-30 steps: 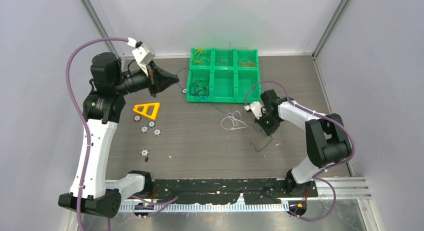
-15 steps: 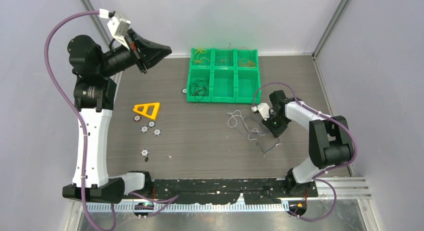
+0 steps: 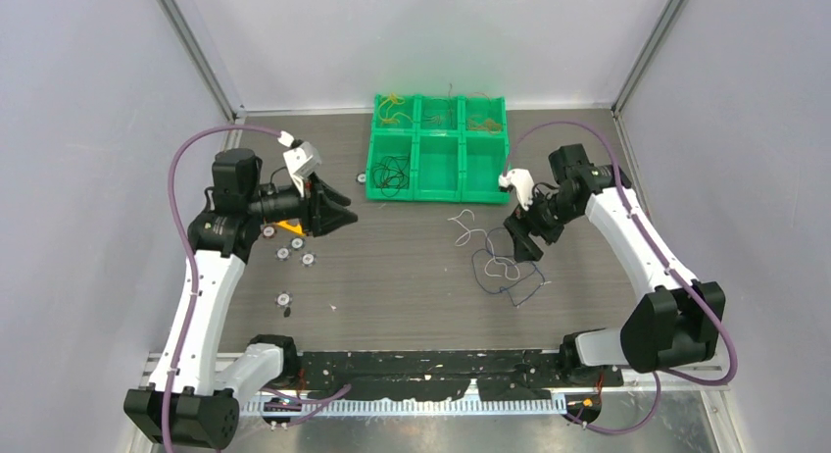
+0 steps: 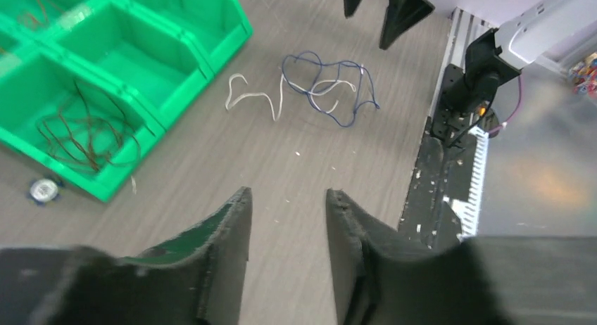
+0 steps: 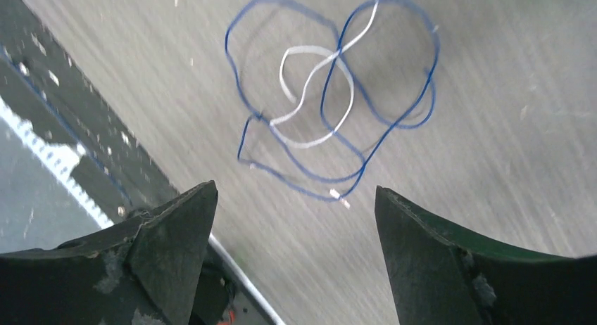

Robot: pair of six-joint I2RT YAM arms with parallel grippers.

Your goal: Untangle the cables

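A thin blue cable (image 3: 502, 275) (image 5: 328, 79) lies in loose loops on the table, right of centre. A white cable (image 3: 463, 225) (image 5: 310, 49) is woven through those loops and trails off toward the bins. In the left wrist view, the blue cable (image 4: 343, 123) and the white cable (image 4: 253, 96) lie well ahead of the fingers. My right gripper (image 3: 519, 239) (image 5: 296, 191) hovers over the tangle, wide open and holding nothing. My left gripper (image 3: 338, 210) (image 4: 285, 198) is far to the left, pointing at the cables, open and empty.
A green six-compartment bin tray (image 3: 438, 186) (image 4: 211, 29) stands at the back centre. One near compartment holds a dark cable coil (image 3: 392, 172); back compartments hold yellowish wires. Small round parts (image 3: 294, 252) lie by my left arm, and the black front rail (image 3: 441, 360) edges the table.
Both grippers have opened. The right one let go of the cables and pulled back and up. The left arm swung down from high at the back left. The cables now lie loose.
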